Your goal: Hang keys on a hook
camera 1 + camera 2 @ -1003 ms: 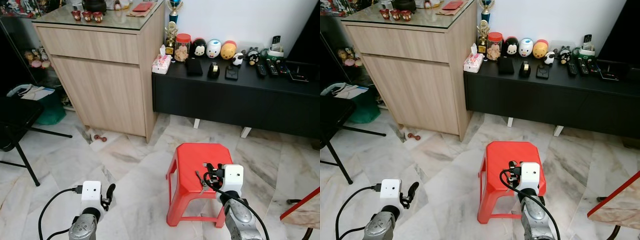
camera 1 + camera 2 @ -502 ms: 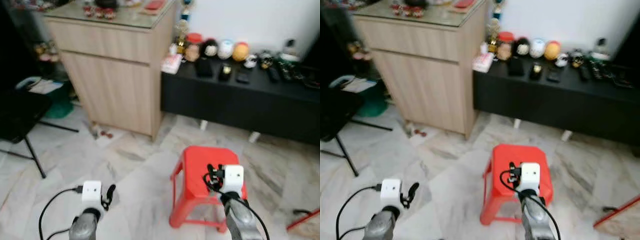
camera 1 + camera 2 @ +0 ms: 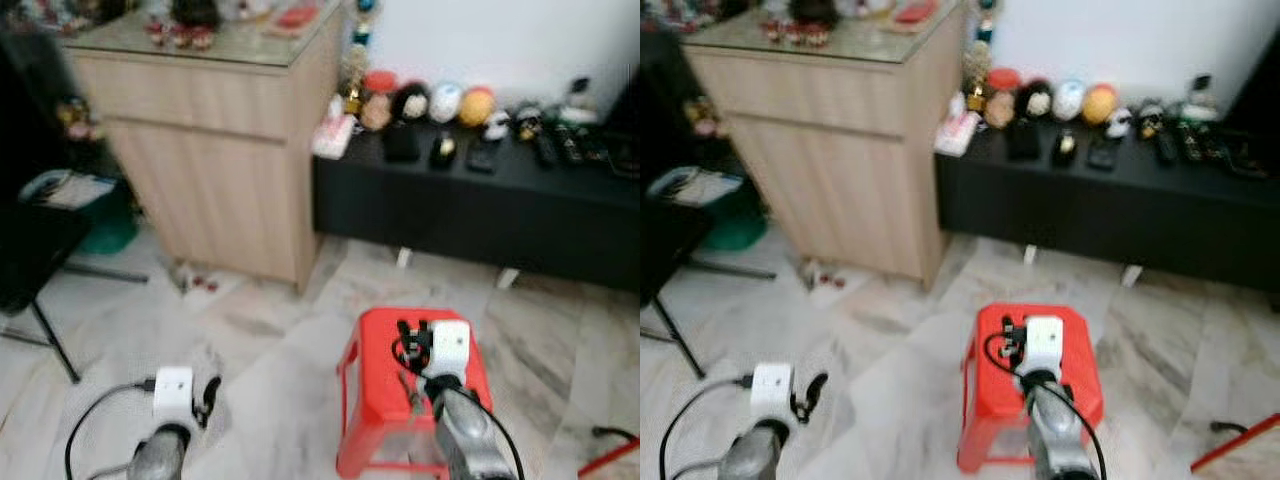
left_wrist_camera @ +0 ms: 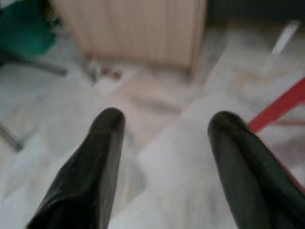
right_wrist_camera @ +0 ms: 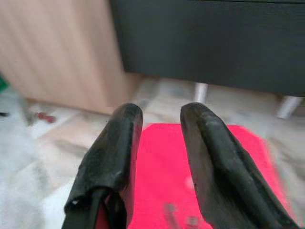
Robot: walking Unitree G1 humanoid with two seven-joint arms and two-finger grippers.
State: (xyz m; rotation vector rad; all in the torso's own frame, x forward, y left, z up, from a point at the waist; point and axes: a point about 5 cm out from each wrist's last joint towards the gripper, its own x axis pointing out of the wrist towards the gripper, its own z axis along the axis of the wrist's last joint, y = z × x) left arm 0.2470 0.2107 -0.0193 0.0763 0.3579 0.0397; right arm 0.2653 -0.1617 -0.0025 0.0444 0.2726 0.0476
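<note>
Hovering above the red stool (image 5: 190,157), right claw (image 5: 161,114) slightly parted, empty.

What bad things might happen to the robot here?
The head views are blurred, so the robot seems to be moving; it might bump the red stool right in front of it. The right gripper hangs open over the stool, where small blurry things that may be the keys lie, and a poor grab might knock them onto the marble floor. The left gripper is open over the floor.
</note>
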